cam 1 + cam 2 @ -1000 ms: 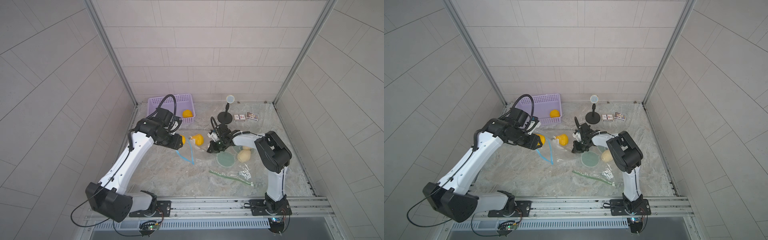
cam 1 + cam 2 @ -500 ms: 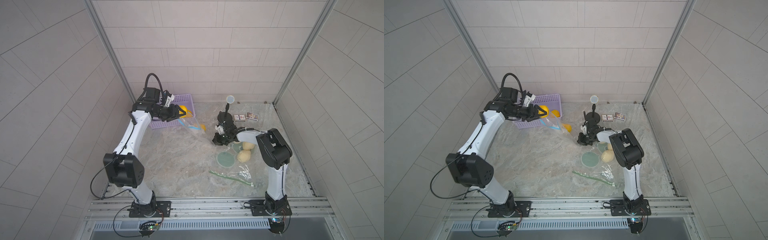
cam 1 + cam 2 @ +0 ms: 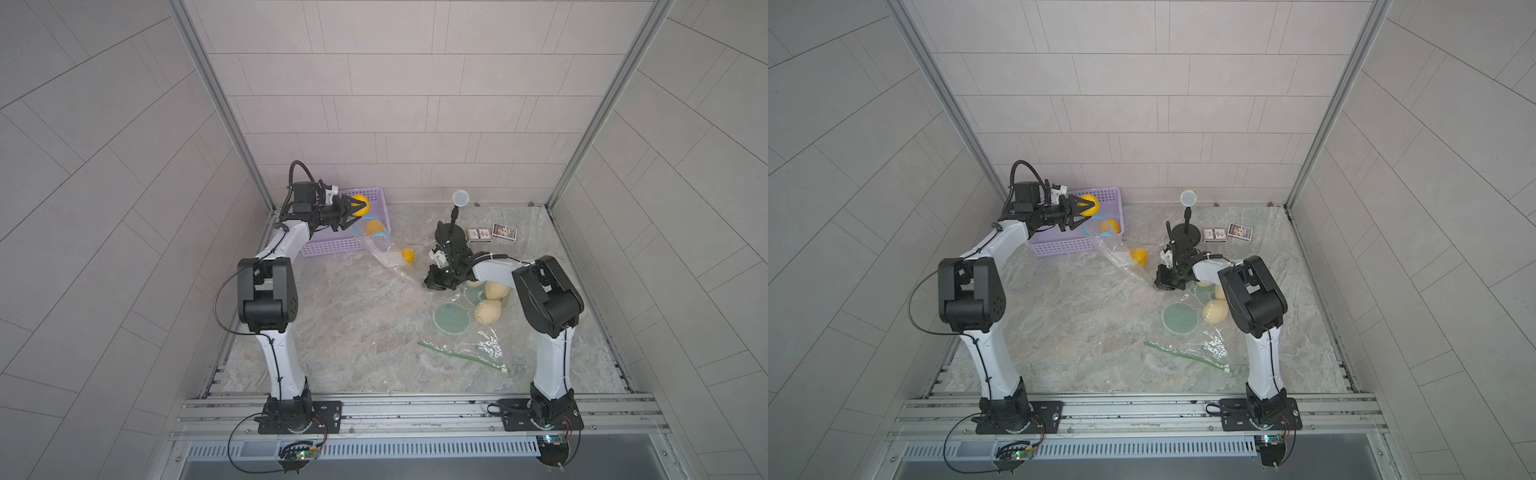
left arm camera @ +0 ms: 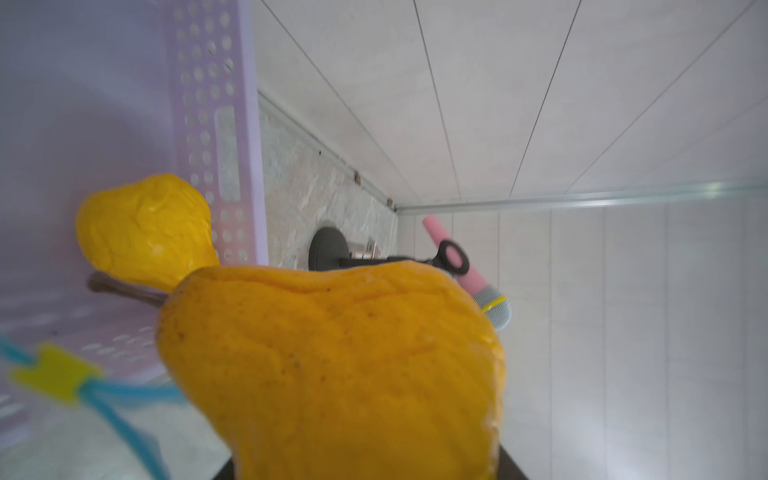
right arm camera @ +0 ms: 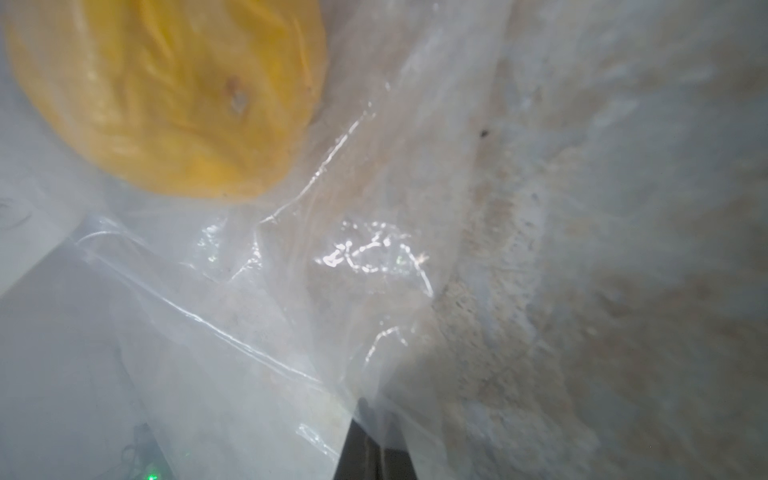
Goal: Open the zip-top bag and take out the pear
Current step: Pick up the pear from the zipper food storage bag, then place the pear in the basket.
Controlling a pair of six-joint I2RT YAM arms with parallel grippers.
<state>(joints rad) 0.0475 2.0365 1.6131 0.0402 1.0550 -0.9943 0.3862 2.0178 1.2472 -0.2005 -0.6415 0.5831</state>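
The left gripper [image 3: 355,208] reaches out level over the basket [image 3: 328,247], which stands in the far left corner of the table [image 3: 353,332]. Its fingers are about half spread and clamp a yellow pear [image 3: 361,204] between them, clear of the bag and above the basket. In the left wrist view this pear [image 4: 332,365] fills the foreground. A second pear [image 4: 145,228] lies inside the basket, close to its perforated wall [image 4: 216,124].

The bag [image 3: 388,257] is clear film stretched slantwise from the basket's right rim toward the middle of the table. Its blue zip [image 4: 124,390], with a yellow slider [image 4: 54,374], hangs at the basket end, just below the held pear. A third pear [image 3: 408,255] shows through the film about midway along the bag, down on the table. The right wrist view shows this third pear [image 5: 166,95] blurred behind plastic.

The right gripper [image 3: 432,284] sits low at the table, its fingers closed tight on the bag's other end. Two dark fingertips meet on the film [image 5: 291,291].

Near the far edge a microphone [image 3: 459,198] stands on a black stand, with two card boxes [image 3: 479,235] just to its right. Beside the right arm lies another bag [image 3: 478,349] with a green zip. Green discs [image 3: 452,318] and pale round things [image 3: 488,311] lie at it; whether they are inside it I cannot tell.
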